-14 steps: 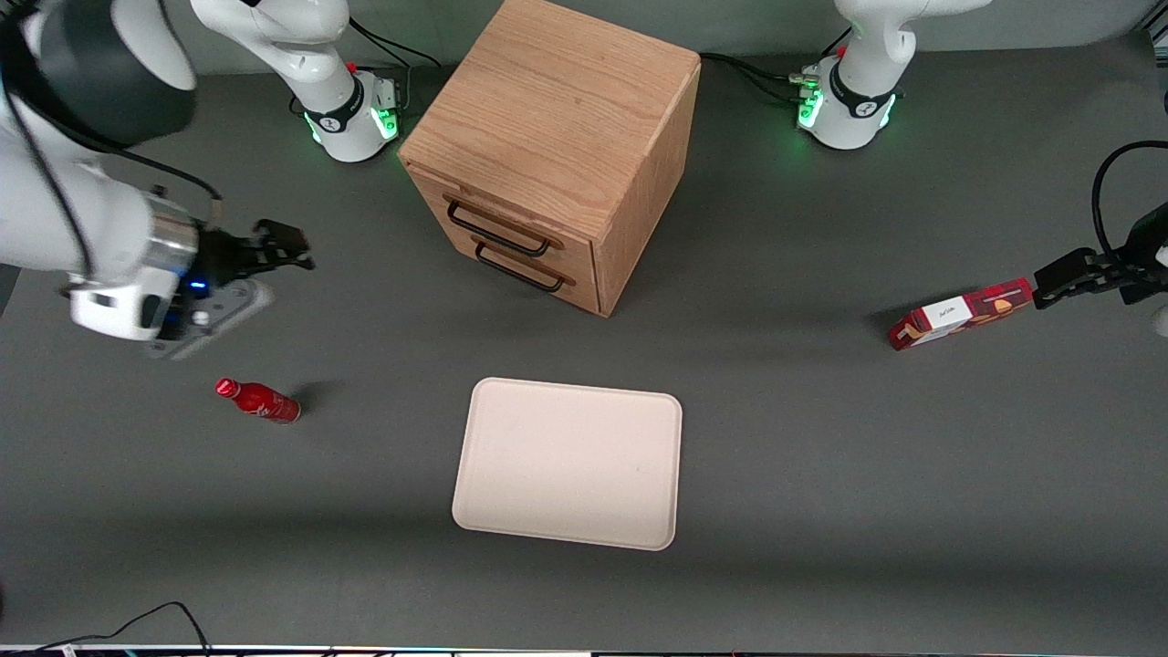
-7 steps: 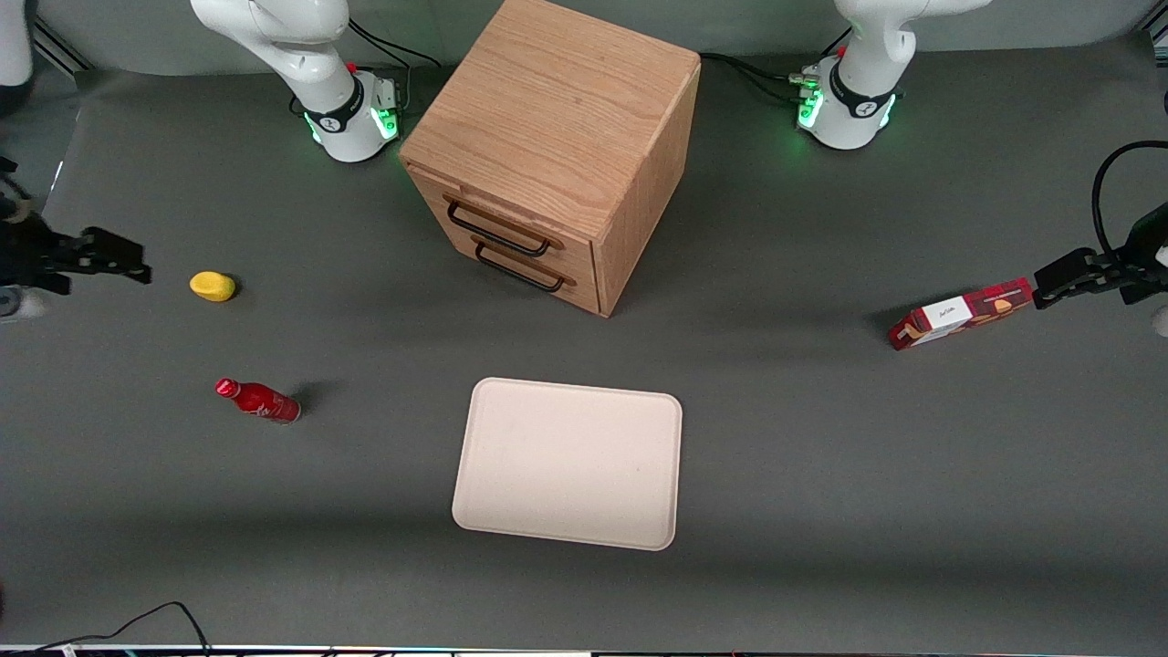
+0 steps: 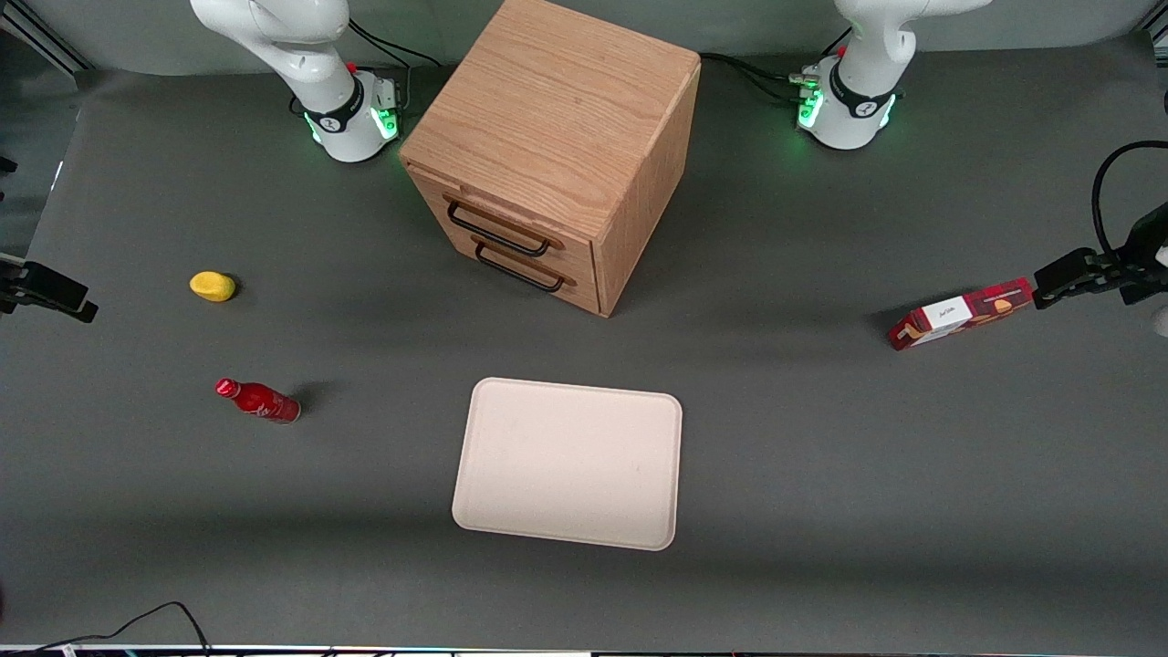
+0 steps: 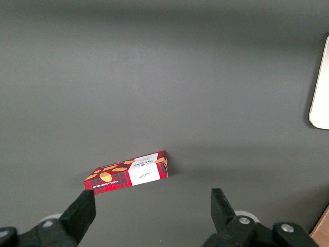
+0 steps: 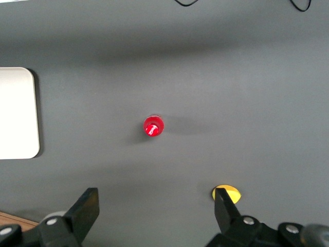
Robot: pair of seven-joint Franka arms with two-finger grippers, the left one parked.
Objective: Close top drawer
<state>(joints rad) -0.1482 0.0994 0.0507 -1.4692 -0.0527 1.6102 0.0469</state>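
Observation:
The wooden cabinet [image 3: 557, 100] stands at the back middle of the table. Its top drawer [image 3: 511, 212], light oak with a thin black wire handle [image 3: 497, 230], sits pushed in, its front level with the lower drawer [image 3: 538, 260] under it. My right gripper [image 5: 157, 206] is open and empty, high above the grey table, far from the cabinet at the working arm's end. In the front view only one black finger [image 3: 55, 297] shows at the picture's edge. The drawer is out of the right wrist view.
A yellow object [image 3: 213, 286] lies near the gripper and shows by one finger [image 5: 226, 194]. A red bottle [image 3: 258, 400] stands nearer the camera. A cream tray [image 3: 568, 464] lies in front of the cabinet. A red box [image 3: 963, 313] lies at the parked arm's end.
My right arm has swung further toward the working arm's end of the table, nearly out of the front view, uncovering the yellow object. The drawers look unchanged.

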